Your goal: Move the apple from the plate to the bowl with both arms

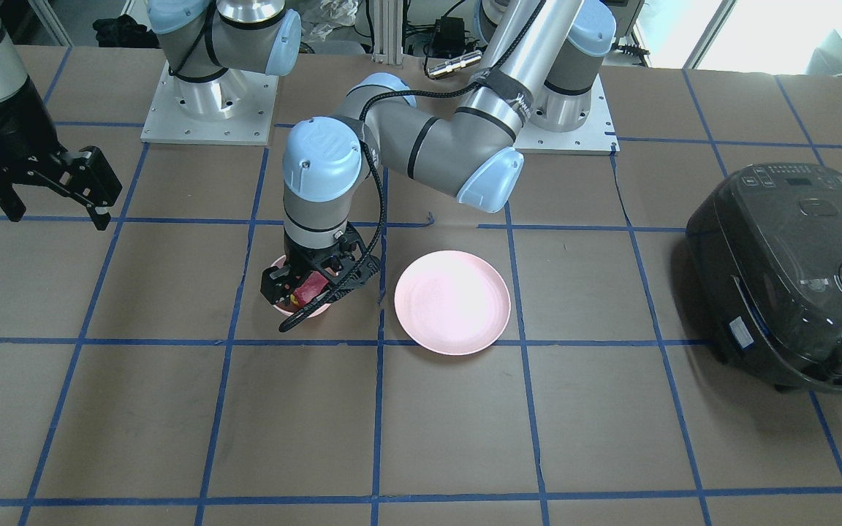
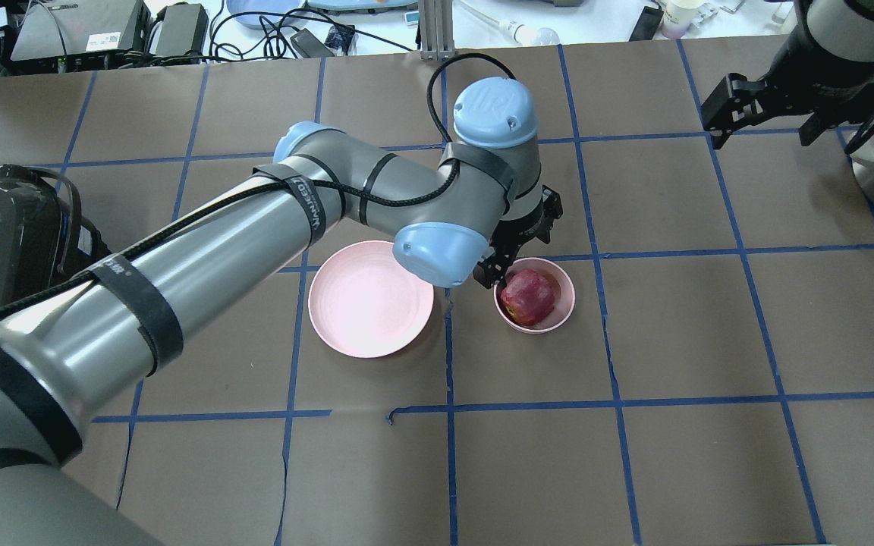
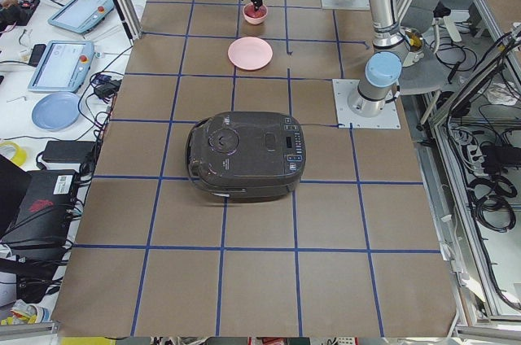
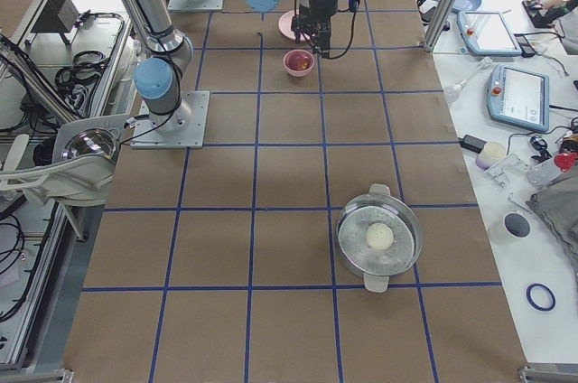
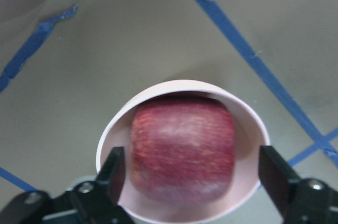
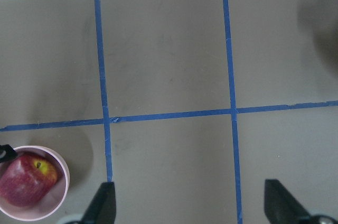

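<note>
Reading the overhead view from left to right, you first meet the dark rice cooker (image 2: 4, 235) at the left edge, well apart from the work. Next comes the plate (image 2: 371, 298), which has nothing on it. The bowl (image 2: 562, 307) sits just beside it on the right, with a strip of table between them.

The apple (image 2: 529, 296) is inside the bowl, filling most of it, and its yellow patch shows in the right wrist view and the front view.

Your left gripper (image 2: 520, 241) hangs directly over the bowl's far-left side. In its wrist view the fingers (image 5: 113, 174) stand wide apart, one at each side of the bowl. The apple is centred between them and neither finger touches it, so this gripper is spread and holding nothing. I cannot tell exactly how high the fingertips are above the rim.

That is the relation to watch. The apple is straight below the left gripper, and the bowl's rim lies across the line between the fingers. I judge the transfer done, so the next move should be a straight lift. Any sideways drift could catch the rim and drag or tip the bowl.

Furthest right and further back, your right gripper (image 6: 190, 203) is also spread and carrying nothing. It is well apart from the bowl, so the left arm is much the nearer one.
</note>
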`<state>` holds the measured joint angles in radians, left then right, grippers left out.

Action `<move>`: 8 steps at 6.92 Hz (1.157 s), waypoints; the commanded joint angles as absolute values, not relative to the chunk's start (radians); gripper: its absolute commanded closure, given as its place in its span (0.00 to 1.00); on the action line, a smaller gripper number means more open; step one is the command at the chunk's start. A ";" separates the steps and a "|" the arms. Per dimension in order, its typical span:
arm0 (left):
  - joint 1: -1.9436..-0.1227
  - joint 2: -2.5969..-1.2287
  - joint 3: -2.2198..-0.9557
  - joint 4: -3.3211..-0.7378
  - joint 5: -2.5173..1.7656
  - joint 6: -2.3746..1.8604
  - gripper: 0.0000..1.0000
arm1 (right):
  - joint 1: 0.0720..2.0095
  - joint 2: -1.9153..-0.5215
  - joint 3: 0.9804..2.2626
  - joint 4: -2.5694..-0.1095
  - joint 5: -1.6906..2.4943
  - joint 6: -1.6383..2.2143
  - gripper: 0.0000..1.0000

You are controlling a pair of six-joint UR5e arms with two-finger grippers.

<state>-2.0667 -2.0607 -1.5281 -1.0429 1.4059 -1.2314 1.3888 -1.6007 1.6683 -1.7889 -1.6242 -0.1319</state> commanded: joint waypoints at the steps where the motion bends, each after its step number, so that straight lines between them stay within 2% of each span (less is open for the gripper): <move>1: -1.979 -1.934 -1.490 -1.141 1.411 -0.988 0.00 | 1.393 -1.611 1.669 -1.714 -1.615 -0.132 0.00; 3: -1.927 -1.792 -1.405 -1.329 1.536 -0.677 0.00 | 1.438 -1.624 1.670 -1.701 -1.482 -0.130 0.00; 7: -1.708 -1.611 -1.428 -1.549 1.611 -0.135 0.00 | 1.531 -1.624 1.671 -1.601 -1.496 0.049 0.00; 8: -1.707 -1.564 -1.487 -1.561 1.606 -0.103 0.00 | 1.531 -1.626 1.666 -1.601 -1.503 0.040 0.00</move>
